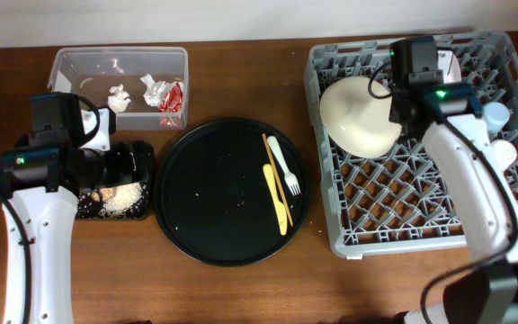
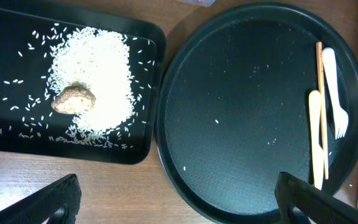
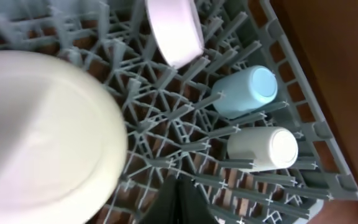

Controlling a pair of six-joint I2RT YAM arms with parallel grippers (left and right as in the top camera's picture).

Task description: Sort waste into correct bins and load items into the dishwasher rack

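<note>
Left wrist view, nearest first: the left gripper (image 2: pixel 178 186) hangs with its fingers spread wide and empty over the seam between the shallow black rectangular tray (image 2: pixel 146 146) and the large round black tray (image 2: pixel 241 93). The pale rice-like grains (image 2: pixel 101 74) and small brown lump (image 2: pixel 73 99) already lie in the shallow tray. By my reading the waste and the crockery are dealt with and the cutlery step is in hand. The yellow plastic knife (image 2: pixel 316 140), white plastic fork (image 2: pixel 333 87) and thin wooden chopsticks (image 2: pixel 321 81) lie close together at the round tray's 3 o'clock side, long axes running roughly 12 to 6, the fork's tines toward 6. The next move calls for a low pinch across those axes. Further toward 3 o'clock on the table (image 1: pixel 241 288), the large square grey plastic rack (image 1: pixel 403 207) holds the large cream bowl (image 1: pixel 360 115), small pink bowl (image 3: pixel 174 28), light blue cup (image 3: pixel 244 93) and white cup (image 3: pixel 263 149). The right gripper (image 3: pixel 180 199) hovers above them, its fingers seemingly pressed together on nothing. Farthest, at 11 o'clock, the clear plastic rectangular tub (image 1: pixel 70 63) holds crumpled white tissue wads (image 1: pixel 120 97) and the small red wrapper (image 1: pixel 174 94).
</note>
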